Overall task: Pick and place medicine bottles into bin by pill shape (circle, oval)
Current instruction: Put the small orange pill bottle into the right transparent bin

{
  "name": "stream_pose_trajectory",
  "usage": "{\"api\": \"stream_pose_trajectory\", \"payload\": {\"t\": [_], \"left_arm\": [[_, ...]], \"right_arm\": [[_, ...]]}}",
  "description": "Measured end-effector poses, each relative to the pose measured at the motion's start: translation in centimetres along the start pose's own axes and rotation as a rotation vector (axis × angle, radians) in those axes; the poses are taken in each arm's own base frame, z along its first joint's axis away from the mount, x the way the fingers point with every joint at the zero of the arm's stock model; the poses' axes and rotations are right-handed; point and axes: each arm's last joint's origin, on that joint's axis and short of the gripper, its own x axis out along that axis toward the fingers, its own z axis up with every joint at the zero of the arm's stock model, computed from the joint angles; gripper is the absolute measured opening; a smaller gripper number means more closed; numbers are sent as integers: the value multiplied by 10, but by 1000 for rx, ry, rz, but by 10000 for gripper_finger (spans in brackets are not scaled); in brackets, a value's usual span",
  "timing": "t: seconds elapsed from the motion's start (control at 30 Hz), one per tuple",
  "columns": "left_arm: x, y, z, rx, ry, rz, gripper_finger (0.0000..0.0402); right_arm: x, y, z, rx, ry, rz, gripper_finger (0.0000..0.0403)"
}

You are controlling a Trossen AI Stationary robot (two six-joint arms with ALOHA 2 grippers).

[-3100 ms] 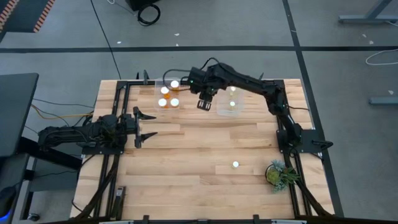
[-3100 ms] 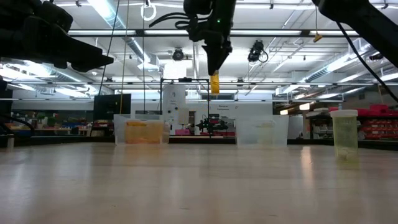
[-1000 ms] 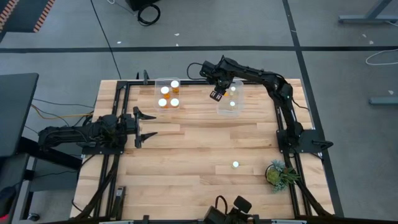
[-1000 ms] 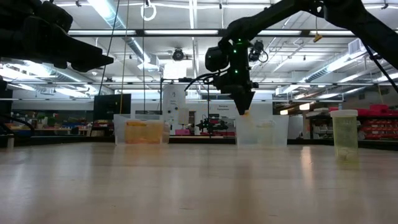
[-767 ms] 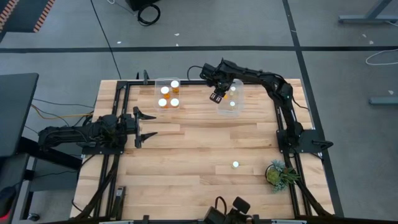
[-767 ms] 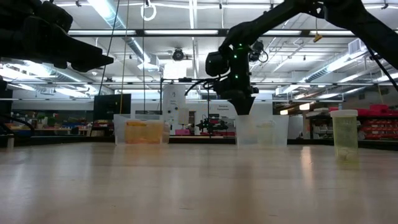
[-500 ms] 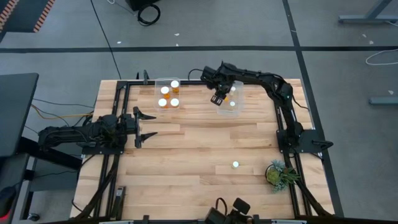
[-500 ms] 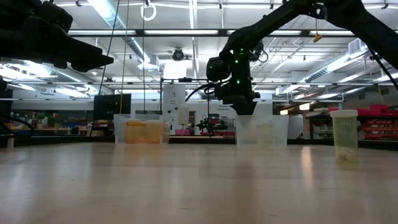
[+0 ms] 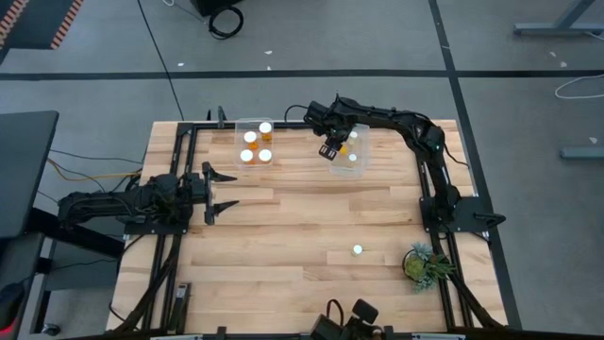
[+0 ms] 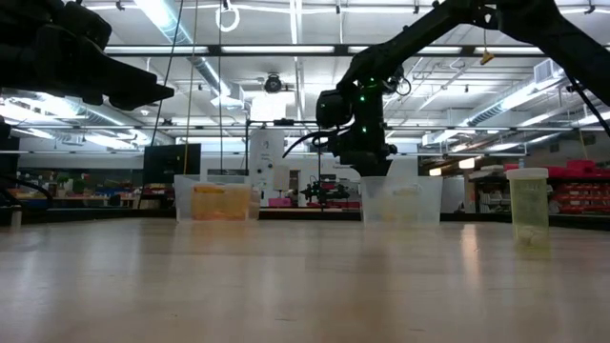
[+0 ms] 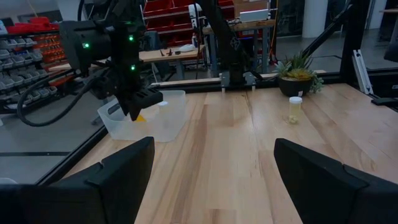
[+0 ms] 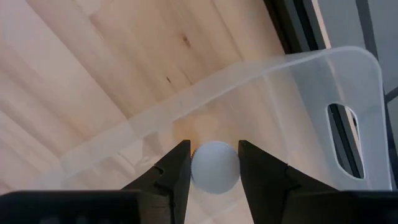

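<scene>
right gripper is clamped on a medicine bottle just over the right-hand clear bin; I'd lower it well inside the walls before releasing so it doesn't bounce out; left gripper waits open at the table's left edge.

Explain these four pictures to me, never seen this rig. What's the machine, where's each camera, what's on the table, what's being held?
Two dark robot arms work at a wooden table. One camera looks down from overhead, one looks level across the tabletop, and one sits on each wrist. The left gripper waits open at the table's left edge, holding nothing. The right gripper is shut on a medicine bottle by its white cap, over the right clear bin. The left clear bin already holds four bottles. One more bottle stands alone on the table, near a small potted plant.
</scene>
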Motion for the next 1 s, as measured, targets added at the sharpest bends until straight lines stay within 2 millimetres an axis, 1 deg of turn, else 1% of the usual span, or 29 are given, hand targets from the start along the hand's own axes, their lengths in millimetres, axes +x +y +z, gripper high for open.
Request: {"api": "stream_pose_trajectory", "payload": {"t": [0.4,0.6,0.8,0.9,1.0], "left_arm": [[0,0,0,0,0,0,341],[0,0,0,0,0,0,341],[0,0,0,0,0,0,341],[0,0,0,0,0,0,341],[0,0,0,0,0,0,341]], "right_arm": [[-2,-1,0,-6,-8,-27,134],[-27,-2,-1,0,-104,-27,134],[-55,6,-4,-12,-211,-37,134],[-57,8,-11,-15,-241,-38,134],[-54,6,-27,-11,-249,-42,134]]}}
